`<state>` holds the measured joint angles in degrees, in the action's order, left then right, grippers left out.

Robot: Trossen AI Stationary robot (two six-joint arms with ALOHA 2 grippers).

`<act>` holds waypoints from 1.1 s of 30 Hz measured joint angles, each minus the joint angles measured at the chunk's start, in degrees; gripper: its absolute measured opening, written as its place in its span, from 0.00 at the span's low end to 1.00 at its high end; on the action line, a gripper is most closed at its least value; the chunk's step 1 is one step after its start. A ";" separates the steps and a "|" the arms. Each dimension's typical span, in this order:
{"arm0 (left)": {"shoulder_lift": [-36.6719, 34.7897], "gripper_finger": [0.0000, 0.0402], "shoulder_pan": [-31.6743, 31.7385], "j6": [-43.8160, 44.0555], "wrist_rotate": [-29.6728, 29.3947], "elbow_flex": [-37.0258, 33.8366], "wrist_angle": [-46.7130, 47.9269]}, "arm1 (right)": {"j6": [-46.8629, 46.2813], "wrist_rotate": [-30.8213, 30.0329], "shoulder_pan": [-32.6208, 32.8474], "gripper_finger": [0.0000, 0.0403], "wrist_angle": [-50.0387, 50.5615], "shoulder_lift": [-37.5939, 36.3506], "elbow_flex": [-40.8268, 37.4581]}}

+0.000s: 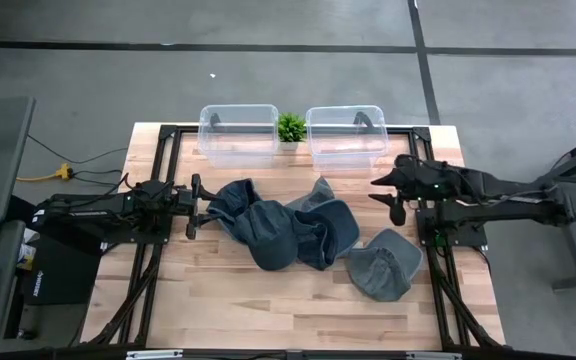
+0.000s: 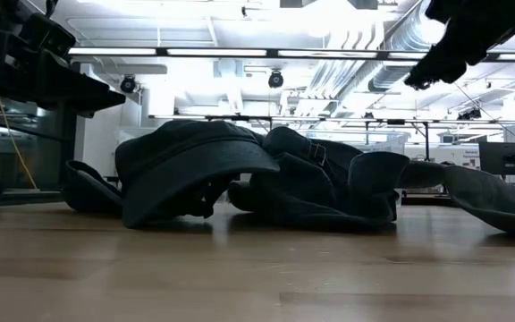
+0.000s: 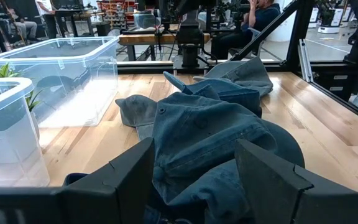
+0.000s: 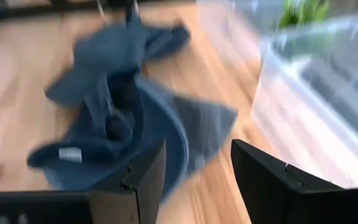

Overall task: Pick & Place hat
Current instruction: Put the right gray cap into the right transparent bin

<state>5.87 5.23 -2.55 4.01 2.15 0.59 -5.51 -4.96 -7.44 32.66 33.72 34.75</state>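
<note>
1. Left gripper [image 1: 200,206] part open, empty, touching the left edge of the hat pile [image 1: 283,232].
2. Heaped denim hats mid-table, overlapping; likely to snag and lift a neighbour.
3. Right gripper [image 1: 388,194] open, empty, raised beside the right bin [image 1: 345,134]; separate hat [image 1: 383,265] nearer.

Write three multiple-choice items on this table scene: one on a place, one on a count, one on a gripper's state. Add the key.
1. The small green potted plant stands:
A. between the two bins
B. inside a bin
C. on the hats

2. Clear plastic bins at the table's far edge:
A. one
B. two
C. four

3. The left gripper is:
A. open, at the pile of dark blue denim hats
B. shut on a hat
C. inside a bin

Key: 1 A, it sits in the gap between the left bin and right bin. 2 B, both show from above. 3 A, its fingers stand apart.
</note>
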 joint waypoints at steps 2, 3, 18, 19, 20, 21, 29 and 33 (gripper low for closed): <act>0.02 0.55 0.01 0.00 0.00 0.00 0.01 | -0.68 0.02 0.00 0.45 4.49 2.60 2.30; 0.02 0.55 -0.01 0.00 0.00 0.00 0.01 | -1.15 0.23 0.00 0.45 6.36 3.87 3.47; 0.02 0.55 -0.01 0.00 0.00 0.00 -0.01 | -16.97 13.28 0.00 0.44 31.39 20.20 16.72; 0.01 0.55 0.01 -0.01 0.00 0.00 0.00 | -21.26 15.43 0.00 0.44 32.71 20.75 16.75; 0.00 0.55 0.00 0.00 0.00 0.00 0.01 | -25.64 17.51 0.00 0.44 34.03 21.19 16.75; 0.00 0.55 0.00 -0.01 0.00 0.00 0.01 | -29.98 19.43 0.04 0.44 35.38 21.56 16.75; 0.00 0.55 0.01 0.00 0.00 0.00 0.01 | -46.00 24.41 7.73 0.44 41.93 21.78 16.73; 0.01 0.55 0.00 -0.01 0.00 0.00 0.01 | -51.06 23.25 13.36 0.44 39.06 21.83 16.73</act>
<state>5.88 5.23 -2.56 4.01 2.15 0.60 -56.57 18.29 5.92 71.72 55.55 51.48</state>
